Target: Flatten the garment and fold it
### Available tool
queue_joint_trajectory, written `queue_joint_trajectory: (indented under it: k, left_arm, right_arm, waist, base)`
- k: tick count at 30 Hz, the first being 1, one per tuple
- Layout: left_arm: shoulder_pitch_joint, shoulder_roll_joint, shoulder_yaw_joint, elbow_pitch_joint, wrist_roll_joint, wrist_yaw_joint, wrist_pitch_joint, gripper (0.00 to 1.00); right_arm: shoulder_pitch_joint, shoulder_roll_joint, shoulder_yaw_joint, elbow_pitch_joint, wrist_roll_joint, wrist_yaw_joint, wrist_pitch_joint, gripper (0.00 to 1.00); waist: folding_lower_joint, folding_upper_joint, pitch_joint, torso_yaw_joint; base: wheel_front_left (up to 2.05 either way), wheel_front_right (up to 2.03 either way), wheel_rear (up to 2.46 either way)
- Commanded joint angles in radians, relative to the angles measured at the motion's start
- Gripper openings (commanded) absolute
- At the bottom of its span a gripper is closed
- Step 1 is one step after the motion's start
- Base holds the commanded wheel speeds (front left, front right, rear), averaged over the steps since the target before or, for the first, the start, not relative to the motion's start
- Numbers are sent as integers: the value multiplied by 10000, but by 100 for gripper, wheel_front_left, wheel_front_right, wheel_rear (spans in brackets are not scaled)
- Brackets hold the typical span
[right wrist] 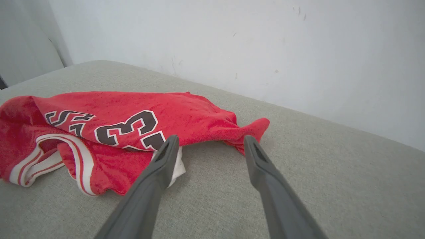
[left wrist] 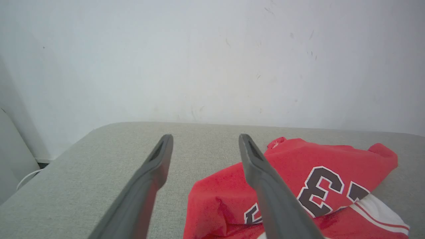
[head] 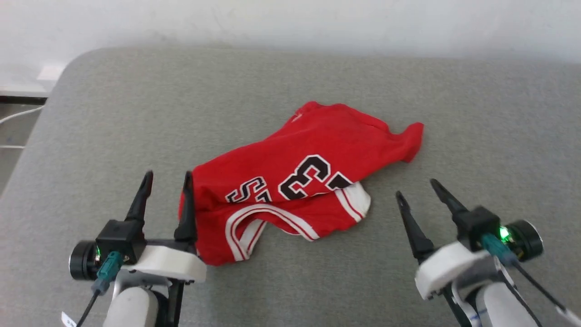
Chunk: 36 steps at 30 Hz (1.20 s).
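The garment (head: 299, 181), a red jersey with black white-outlined lettering and striped trim, lies crumpled and partly doubled over in the middle of the grey surface (head: 281, 81). My left gripper (head: 167, 177) stands open at its near left edge, one finger overlapping the red cloth in view but held well above it, nothing between the fingers. My right gripper (head: 417, 187) is open to the jersey's right, apart from it. The left wrist view shows the garment (left wrist: 298, 179) behind the right finger of my left gripper (left wrist: 205, 138). In the right wrist view the garment (right wrist: 109, 129) lies left of and beyond my right gripper (right wrist: 211, 139).
A pale wall (head: 290, 22) runs along the far edge of the grey padded surface. The surface's rounded left corner (head: 68, 68) drops off to a floor with a white cable (head: 20, 113). Bare grey surface stretches right of the garment.
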Motion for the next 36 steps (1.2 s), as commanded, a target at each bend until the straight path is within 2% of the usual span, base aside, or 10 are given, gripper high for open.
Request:
queue_joint_trajectory:
  k: [1, 4, 8, 11, 18, 23, 26, 31, 36]
  left_arm:
    - [18, -46, 43, -358, 268, -39, -56, 100]
    - [450, -302, 18, -1106, 939, -71, -61, 100]
    - [865, -695, -94, -1281, 1248, -291, -64, 100]
    - [888, -894, -173, -1360, 1440, -434, -64, 100]
    - [630, -1229, 75, -1576, 1571, -506, -65, 100]
    - [561, -1338, 152, -1398, 1618, -668, -66, 100]
    - [612, -1378, 277, -1309, 1617, -694, -66, 100]
    - [712, -1414, 406, -1095, 1692, -774, -66, 100]
    - [737, -1429, 585, -1050, 1774, -871, -66, 100]
  right_arm:
    - [-303, -107, 144, 115, 185, -21, 281, 100]
    - [-883, -533, 824, 715, 699, -21, 1662, 100]
    - [-1788, -1191, 1657, 1711, 1287, -21, 3396, 100]
    - [-2437, -1471, 1969, 2311, 1707, -21, 4291, 100]
    - [-3479, -1878, 2104, 3715, 1697, -21, 5137, 100]
    - [-3599, -1850, 2394, 4648, 1756, -21, 5114, 100]
    - [-3562, -1827, 2602, 4975, 1886, -21, 4944, 0]
    - [-3595, -2011, 2690, 5071, 1945, -21, 4290, 0]
    - [-3620, -2333, 1916, 4810, 1740, -21, 3738, 0]
  waist:
    - [1, 0, -124, 352]
    - [1, 0, -99, 735]
    - [1, 0, 83, 1280]
    - [1, 0, 267, 1699]
    - [1, 0, 702, 2510]
    - [1, 0, 758, 2713]
    - [1, 0, 679, 2579]
    - [1, 0, 445, 2053]
    - [1, 0, 157, 1411]
  base:
    - [0, 0, 0]
    - [0, 0, 0]
    - [0, 0, 0]
    - [0, 0, 0]
    - [0, 0, 0]
    - [0, 0, 0]
    - [0, 0, 0]
    - [0, 0, 0]
    - [0, 0, 0]
